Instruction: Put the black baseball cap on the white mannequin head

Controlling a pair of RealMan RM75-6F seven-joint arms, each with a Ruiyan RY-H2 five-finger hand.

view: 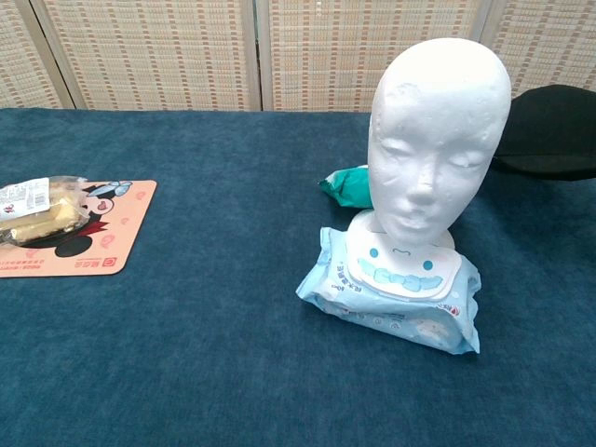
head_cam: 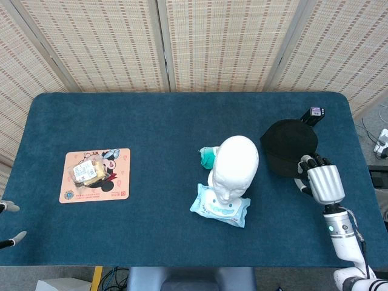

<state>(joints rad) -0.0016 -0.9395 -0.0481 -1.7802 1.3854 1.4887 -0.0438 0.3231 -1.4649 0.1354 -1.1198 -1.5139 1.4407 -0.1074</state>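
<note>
The white mannequin head stands upright on a pack of wet wipes right of the table's centre; in the chest view the mannequin head faces me. The black baseball cap is just to its right, apart from it. My right hand grips the cap's near edge with fingers curled over it. In the chest view the cap hangs a little above the cloth, beside the head. Only the fingertips of my left hand show at the far left edge, spread, holding nothing.
A green bundle lies behind the mannequin head. A pink mat with a wrapped snack sits at the left. A small black device lies at the back right, beyond the cap. The blue cloth covers the table.
</note>
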